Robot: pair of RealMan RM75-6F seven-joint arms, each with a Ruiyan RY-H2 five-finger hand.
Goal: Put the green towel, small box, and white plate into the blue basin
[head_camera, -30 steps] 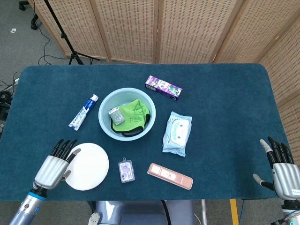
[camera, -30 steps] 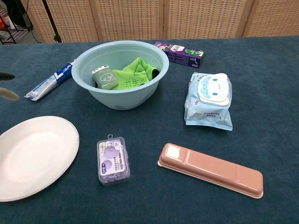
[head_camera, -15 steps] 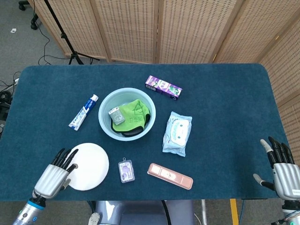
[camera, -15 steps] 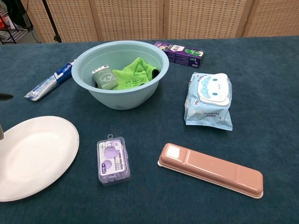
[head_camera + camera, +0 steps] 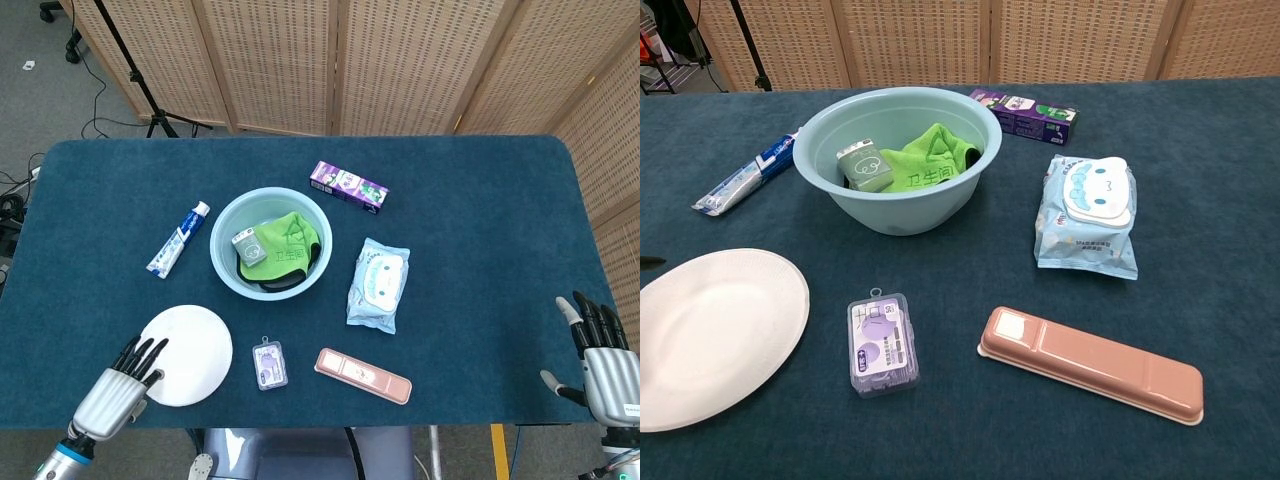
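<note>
The plate (image 5: pixel 185 355) lies flat on the cloth near the table's front edge, so the likely failure is fingers sliding over its low rim and pushing it instead of getting under; it may skid into the floss case (image 5: pixel 269 363) just beside it. The left hand (image 5: pixel 122 385) sits at the plate's near-left rim, fingers extended and apart, holding nothing (contact with the rim is unclear); the right hand (image 5: pixel 598 362) is well apart from the plate, spread, empty. Beyond the plate, the basin (image 5: pixel 222 222) already holds towel (image 5: pixel 290 238) and box (image 5: pixel 246 246).
</note>
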